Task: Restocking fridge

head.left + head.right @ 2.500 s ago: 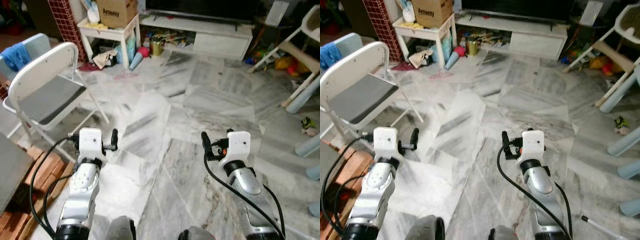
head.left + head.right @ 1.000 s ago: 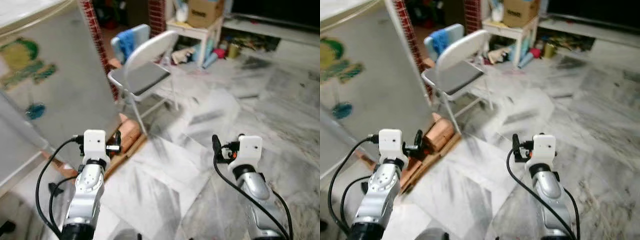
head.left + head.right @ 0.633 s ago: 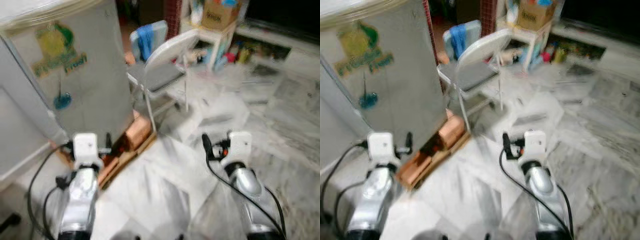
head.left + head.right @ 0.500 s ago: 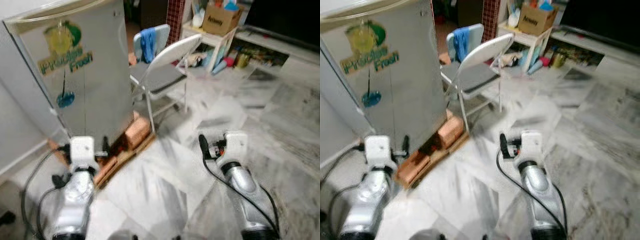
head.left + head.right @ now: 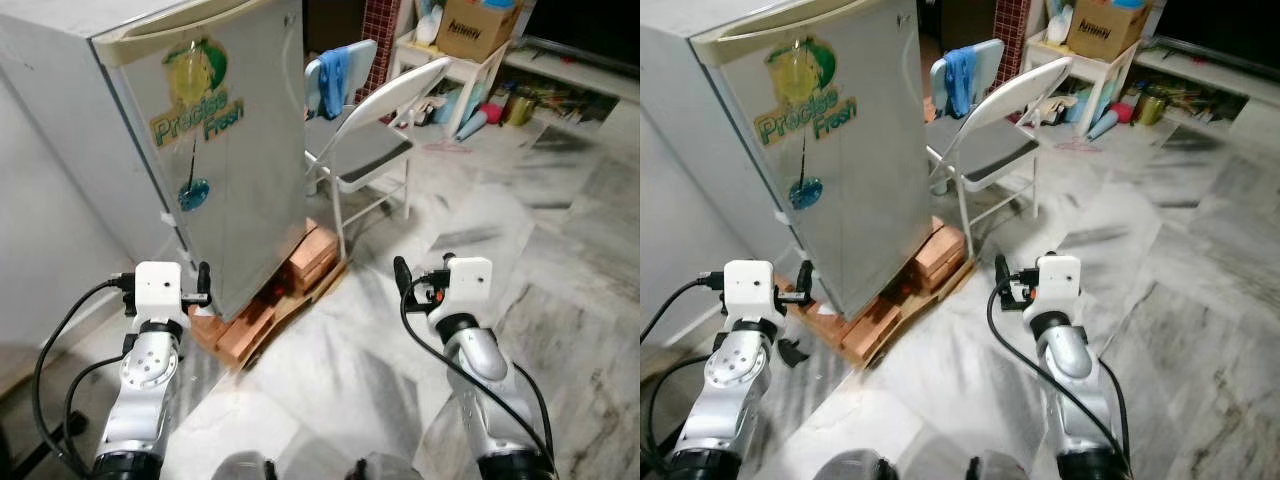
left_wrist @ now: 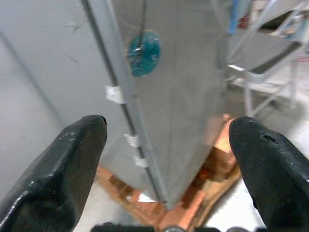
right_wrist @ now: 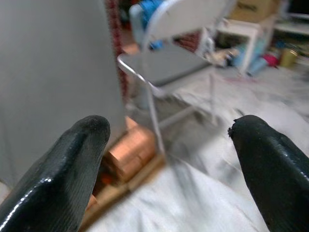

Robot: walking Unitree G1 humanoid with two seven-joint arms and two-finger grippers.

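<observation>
A small grey fridge point(image 5: 215, 150) with a "Precise Fresh" sticker stands at the left, its door closed, raised on bricks and a wooden pallet point(image 5: 285, 295). My left gripper point(image 5: 190, 285) is held out low, close to the fridge's bottom front corner and not touching it. In the left wrist view that gripper point(image 6: 169, 125) is open and empty, with the fridge's edge and a blue sticker point(image 6: 144, 47) between its fingers. My right gripper point(image 5: 420, 275) hangs over the marble floor, right of the pallet. It point(image 7: 169, 125) is open and empty, facing the bricks and a chair.
A white folding chair point(image 5: 375, 150) with a grey seat stands just right of the fridge. Behind it is a chair draped with blue cloth point(image 5: 333, 75). A white side table point(image 5: 455, 60) with a cardboard box stands at the back. A wall runs along the left.
The view has swung left and moved back a little, so the fridge now stands upright at the left. Both arms stay held out in front, fingers spread as before.
</observation>
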